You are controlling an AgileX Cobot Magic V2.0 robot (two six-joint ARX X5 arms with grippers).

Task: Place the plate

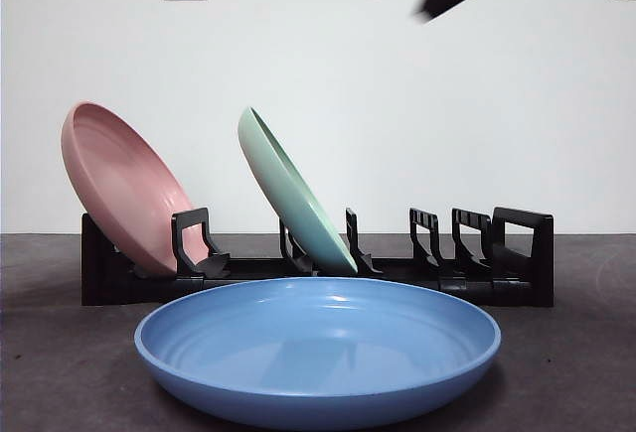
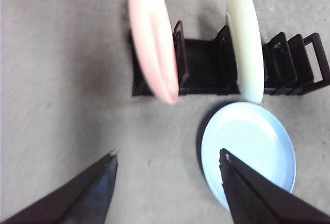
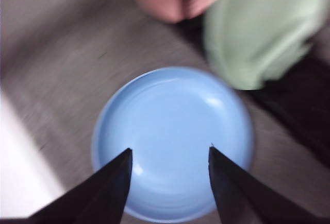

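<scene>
Already, the pink round plate (image 1: 124, 186) and pale green plate (image 1: 295, 194) lean in the black slotted rack (image 1: 497, 253), while the blue round plate (image 1: 318, 353) lies flat on the grey table (image 1: 60, 372) before it, ungripped. Empty slots probably await it. The right gripper (image 3: 170, 154) hovers above it, jaws apart; the left gripper (image 2: 167, 159) waits, also apart.

The front camera sits low, level with the desk (image 1: 60, 372), close to the blue plate (image 1: 318, 353). Both wrist cameras look down from above, sharing that plate and the rack (image 2: 206, 69).

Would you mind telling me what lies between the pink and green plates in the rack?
Only a black rack divider; no plate between pink and green, per the front view.
</scene>
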